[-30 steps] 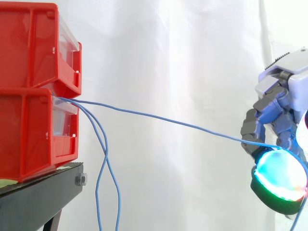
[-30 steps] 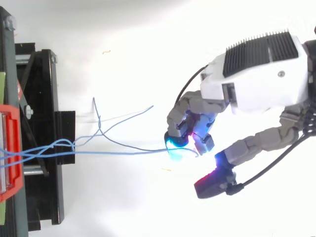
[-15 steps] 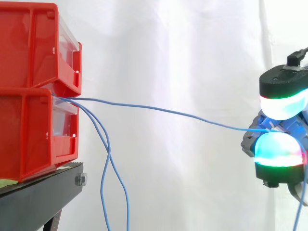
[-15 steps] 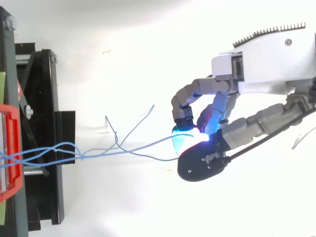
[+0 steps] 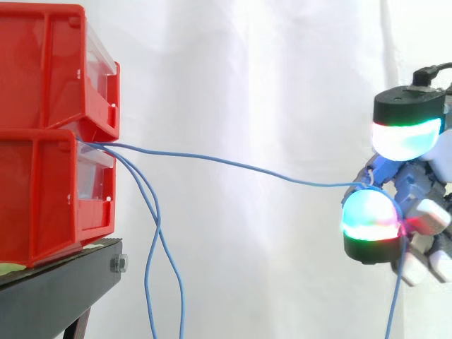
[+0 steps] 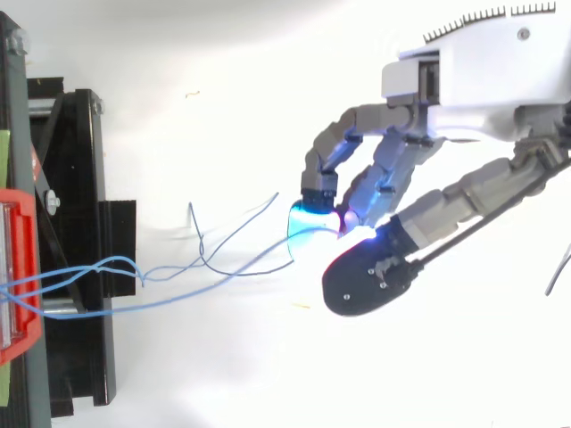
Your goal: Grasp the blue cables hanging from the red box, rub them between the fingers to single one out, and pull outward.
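The hand [image 5: 417, 194] is seen at the right of the side view with its fingers curled. One blue cable [image 5: 233, 165] is held at a finger pad [image 5: 370, 220] glowing green and cyan, with the thumb pad [image 5: 406, 134] above it. Compared with half a second ago, the hand is found a little nearer the bins, and the held cable is drawn less tightly, with a slight sag in its run. A second ago the thumb was spread well apart from the fingers in the top view. It is still spread apart from them [image 6: 366, 267].

From the hand, the cable is led leftward, rising gently, to the front opening of the lower red bin [image 5: 42, 191]. Its free tail is left hanging below the hand at the right. Two other blue cables [image 5: 150, 268] are hung from the same opening and cross one another as they drop beside the black stand [image 5: 56, 289]. The upper red bin [image 5: 49, 63] is stacked on the lower one, and a white curtain [image 5: 268, 78] is seen behind.
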Robot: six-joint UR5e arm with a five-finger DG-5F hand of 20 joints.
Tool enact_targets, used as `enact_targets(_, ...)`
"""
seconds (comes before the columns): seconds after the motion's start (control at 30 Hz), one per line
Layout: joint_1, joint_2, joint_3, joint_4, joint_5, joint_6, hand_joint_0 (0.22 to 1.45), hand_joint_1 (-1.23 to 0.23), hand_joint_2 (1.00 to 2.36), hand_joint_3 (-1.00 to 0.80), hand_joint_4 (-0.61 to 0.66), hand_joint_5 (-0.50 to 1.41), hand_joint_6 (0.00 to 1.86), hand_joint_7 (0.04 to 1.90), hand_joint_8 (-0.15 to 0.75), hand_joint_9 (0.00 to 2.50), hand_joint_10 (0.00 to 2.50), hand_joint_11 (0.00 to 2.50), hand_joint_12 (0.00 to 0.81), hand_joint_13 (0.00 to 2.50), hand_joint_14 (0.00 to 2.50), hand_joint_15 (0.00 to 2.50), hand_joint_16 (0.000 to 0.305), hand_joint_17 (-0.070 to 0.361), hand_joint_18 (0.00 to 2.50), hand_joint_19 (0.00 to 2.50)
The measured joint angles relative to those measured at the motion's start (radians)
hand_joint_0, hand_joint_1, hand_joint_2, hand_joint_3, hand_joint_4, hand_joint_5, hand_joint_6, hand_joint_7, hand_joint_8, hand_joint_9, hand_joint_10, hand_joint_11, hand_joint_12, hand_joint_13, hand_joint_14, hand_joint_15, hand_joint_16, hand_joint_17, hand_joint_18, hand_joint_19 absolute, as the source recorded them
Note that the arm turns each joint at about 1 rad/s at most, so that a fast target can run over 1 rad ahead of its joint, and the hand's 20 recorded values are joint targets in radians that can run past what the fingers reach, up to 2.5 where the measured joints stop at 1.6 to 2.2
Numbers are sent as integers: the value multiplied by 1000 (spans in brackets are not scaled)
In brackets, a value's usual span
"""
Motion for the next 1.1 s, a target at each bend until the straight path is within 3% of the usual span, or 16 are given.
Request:
enact_targets(0.03, 0, 0, 1, 0, 19, -17, 554, -651, 1003, -457, 303, -101, 500, 1161, 370, 924, 16, 570, 402, 670, 12, 355, 53, 119, 694, 409)
enact_targets(0.13, -1, 0, 10, 0, 76, -90, 528, -590, 1000, -491, 407, -141, 502, 854, 356, 805, 10, 364, 397, 573, 9, 273, 54, 122, 691, 387)
enact_targets(0.33, -10, 2, 17, 1, 169, -247, 509, -556, 1000, -500, 331, -191, 501, 673, 347, 673, 6, 198, 405, 474, 6, 188, 56, 126, 648, 331)
enact_targets(0.5, -18, 12, 18, -1, 293, -384, 530, -574, 1000, -500, 370, -168, 502, 737, 361, 725, 8, 283, 400, 505, 7, 225, 54, 122, 649, 371)
enact_targets(0.6, -16, 19, 18, -2, 339, -452, 560, -611, 1002, -471, 399, -138, 502, 882, 358, 751, 9, 347, 394, 520, 8, 250, 53, 118, 649, 379)
enact_targets(0.77, -13, 21, 18, -3, 358, -486, 592, -690, 1003, -443, 329, -110, 500, 1164, 361, 770, 11, 423, 388, 538, 9, 265, 51, 116, 655, 386)
enact_targets(0.83, -12, 21, 18, -3, 361, -487, 608, -717, 1006, -418, 284, -135, 683, 882, 360, 821, 14, 482, 387, 559, 9, 271, 51, 115, 676, 377)
enact_targets(0.93, -8, 21, 18, -5, 363, -486, 631, -728, 1009, -352, 247, -160, 827, 733, 366, 856, 14, 540, 386, 588, 12, 293, 51, 114, 699, 382)
enact_targets(1.1, 1, 21, 18, -6, 363, -484, 627, -719, 1015, -183, 209, -163, 897, 723, 377, 886, 12, 585, 397, 610, 11, 301, 53, 120, 733, 370)
